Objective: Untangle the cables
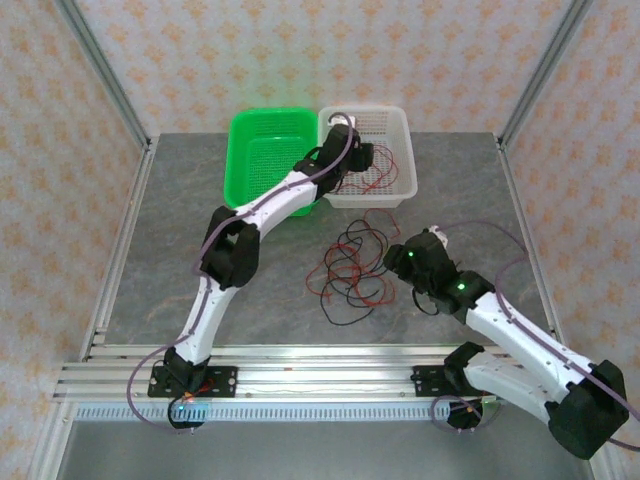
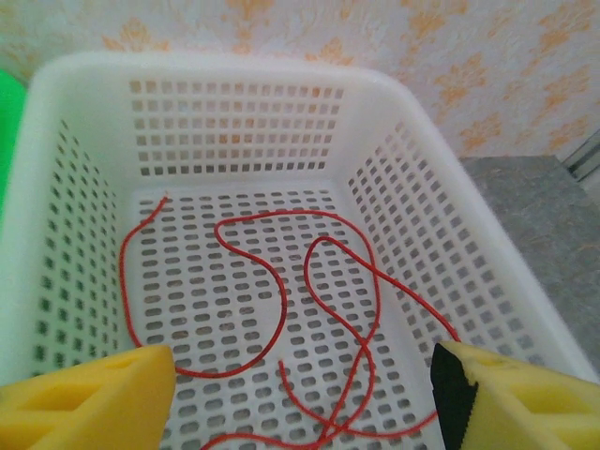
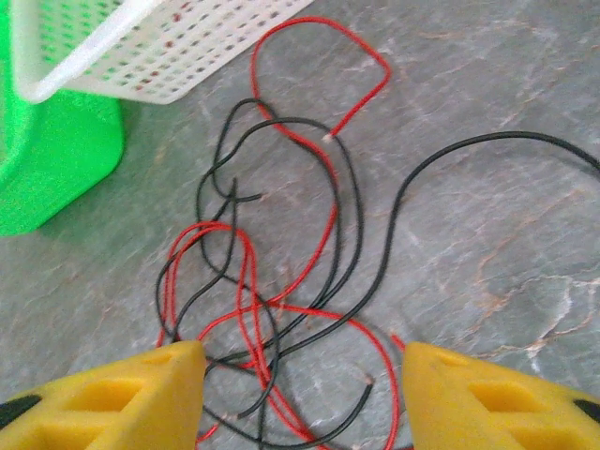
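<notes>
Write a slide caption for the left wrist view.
Left gripper, open, above the white basket, where a red cable lies loose on the perforated floor.

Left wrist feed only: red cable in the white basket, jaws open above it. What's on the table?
Observer: A tangle of red and black cables lies on the table, just in front of the white basket.
Operator: Right gripper?
Observer: The right gripper hangs at the tangle's right side, jaws open, gripping nothing.
Operator: Any easy strand to pick?
Observer: Perhaps. In the right wrist view, one black strand arcs out of the tangle to that view's right, away from the reds.
</notes>
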You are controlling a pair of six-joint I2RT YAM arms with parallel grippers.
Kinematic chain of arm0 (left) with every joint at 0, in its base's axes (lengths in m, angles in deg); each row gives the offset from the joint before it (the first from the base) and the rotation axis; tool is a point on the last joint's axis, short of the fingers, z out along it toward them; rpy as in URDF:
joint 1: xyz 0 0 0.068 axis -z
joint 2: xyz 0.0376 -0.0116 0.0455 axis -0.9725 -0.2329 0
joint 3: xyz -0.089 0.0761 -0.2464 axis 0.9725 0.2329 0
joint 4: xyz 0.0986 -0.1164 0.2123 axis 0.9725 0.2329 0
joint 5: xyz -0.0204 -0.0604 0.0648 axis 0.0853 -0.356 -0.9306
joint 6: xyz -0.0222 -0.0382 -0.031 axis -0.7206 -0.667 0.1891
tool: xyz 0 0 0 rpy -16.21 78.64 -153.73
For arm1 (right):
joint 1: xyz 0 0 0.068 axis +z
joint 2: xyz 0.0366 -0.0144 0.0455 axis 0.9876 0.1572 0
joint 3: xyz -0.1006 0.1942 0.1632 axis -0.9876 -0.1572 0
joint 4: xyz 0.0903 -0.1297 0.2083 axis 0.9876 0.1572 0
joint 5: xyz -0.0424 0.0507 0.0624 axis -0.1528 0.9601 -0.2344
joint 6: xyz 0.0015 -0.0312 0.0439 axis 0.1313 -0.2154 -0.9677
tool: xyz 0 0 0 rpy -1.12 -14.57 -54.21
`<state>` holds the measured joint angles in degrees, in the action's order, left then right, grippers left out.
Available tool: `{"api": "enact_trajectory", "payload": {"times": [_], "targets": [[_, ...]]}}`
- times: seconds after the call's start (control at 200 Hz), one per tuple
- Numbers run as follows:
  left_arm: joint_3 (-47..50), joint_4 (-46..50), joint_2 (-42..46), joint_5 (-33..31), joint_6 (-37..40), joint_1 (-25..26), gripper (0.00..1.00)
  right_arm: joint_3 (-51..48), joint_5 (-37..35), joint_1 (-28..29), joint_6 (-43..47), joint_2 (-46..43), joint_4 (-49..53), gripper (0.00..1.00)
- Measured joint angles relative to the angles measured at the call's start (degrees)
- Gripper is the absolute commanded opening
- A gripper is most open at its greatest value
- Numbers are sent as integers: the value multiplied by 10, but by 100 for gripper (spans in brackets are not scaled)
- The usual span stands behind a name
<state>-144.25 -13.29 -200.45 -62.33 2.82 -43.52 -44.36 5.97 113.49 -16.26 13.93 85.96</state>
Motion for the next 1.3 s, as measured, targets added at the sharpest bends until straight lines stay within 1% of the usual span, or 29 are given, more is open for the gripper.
{"api": "enact_trajectory", "payload": {"times": [0.185,0.295,0.425,0.641,0.801,1.051,1.296], "targets": [[99,-7,148,0,5,16,75,-6,9,-47,12,28,-3,55],[177,-24,242,-1,5,29,74,-6,16,-66,24,50,-12,54],[274,-46,322,-2,-3,39,74,-6,35,-87,33,78,-30,52],[430,-62,400,-2,-20,56,74,-5,69,-117,35,129,-74,51],[512,-68,466,-2,-35,70,74,0,81,-132,33,172,-92,50],[592,-82,565,-4,-61,71,74,19,83,-146,21,235,-101,49],[635,-82,591,-4,-81,71,74,73,65,-155,17,313,-102,48]]}}
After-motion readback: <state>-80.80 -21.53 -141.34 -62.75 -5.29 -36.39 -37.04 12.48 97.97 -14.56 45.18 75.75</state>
